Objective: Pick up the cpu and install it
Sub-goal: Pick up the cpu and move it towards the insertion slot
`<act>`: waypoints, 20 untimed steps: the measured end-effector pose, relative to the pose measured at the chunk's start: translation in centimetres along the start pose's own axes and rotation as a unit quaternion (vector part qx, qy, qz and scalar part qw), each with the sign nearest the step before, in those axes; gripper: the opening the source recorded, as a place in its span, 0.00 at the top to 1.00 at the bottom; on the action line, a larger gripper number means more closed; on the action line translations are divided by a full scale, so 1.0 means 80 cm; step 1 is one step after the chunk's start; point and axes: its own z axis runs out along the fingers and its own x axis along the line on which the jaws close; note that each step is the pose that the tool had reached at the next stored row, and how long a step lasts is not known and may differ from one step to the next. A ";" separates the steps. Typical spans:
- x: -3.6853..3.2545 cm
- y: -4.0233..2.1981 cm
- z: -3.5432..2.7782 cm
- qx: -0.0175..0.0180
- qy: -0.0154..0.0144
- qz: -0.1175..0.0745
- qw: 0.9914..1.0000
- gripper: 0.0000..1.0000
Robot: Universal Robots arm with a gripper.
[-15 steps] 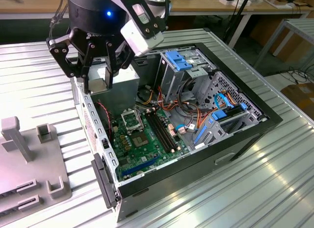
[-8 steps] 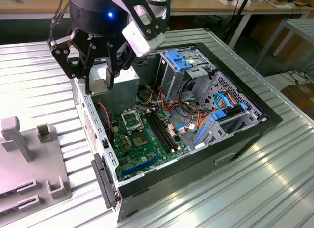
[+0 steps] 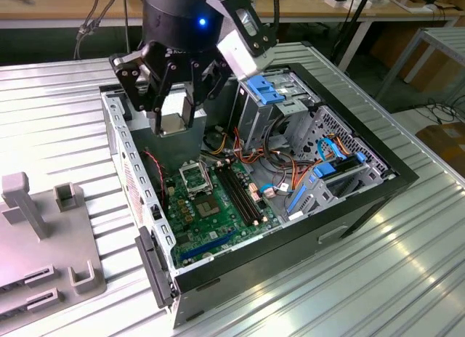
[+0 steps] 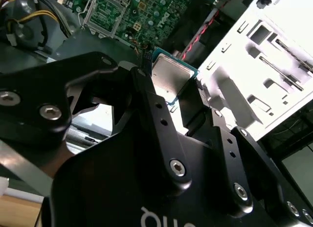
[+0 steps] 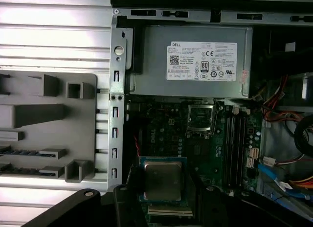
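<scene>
- Jaws clamped on the cpu (image 3: 172, 124), gripping it by opposite edges; it hangs flat between them, off every surface.
- Cpu is in the air over the open computer case (image 3: 218, 273), above the end of the case towards the exterior view's left, beside the power supply (image 5: 190, 60).
- In both wrist views the silver-grey metal face of the cpu (image 5: 163, 180) shows, with a thin green border round it.
- Socket (image 3: 195, 179) sits on the green board (image 3: 218, 224) below, apart from the cpu. In the first wrist view the socket (image 5: 200, 115) looks empty, so install not done.
- Grey chip (image 3: 209, 206) fixed to the board just beside the socket is not the task part.
- Case lies on its side on the ribbed metal bench (image 3: 58, 97); grey holder block (image 3: 43, 242) is on the bench beside it, well clear of the jaws.
- Handling, my read: light, thin and stiff, won't flex in the grip. The metal face is smooth, so probably slippery.
- The underside is likely delicate, and so is the socket; a tilted or forced seat could do damage.
- Best hold is the two opposite edges, as now, with the top face and underside left free and the chip kept level.
</scene>
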 end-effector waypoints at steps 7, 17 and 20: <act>-0.0210 -0.0008 -0.0003 0.000 0.000 0.003 1.000 0.53; -0.0605 -0.0023 -0.0003 0.000 0.000 0.007 1.000 0.53; -0.0712 -0.0027 -0.0005 0.000 0.000 0.008 1.000 0.53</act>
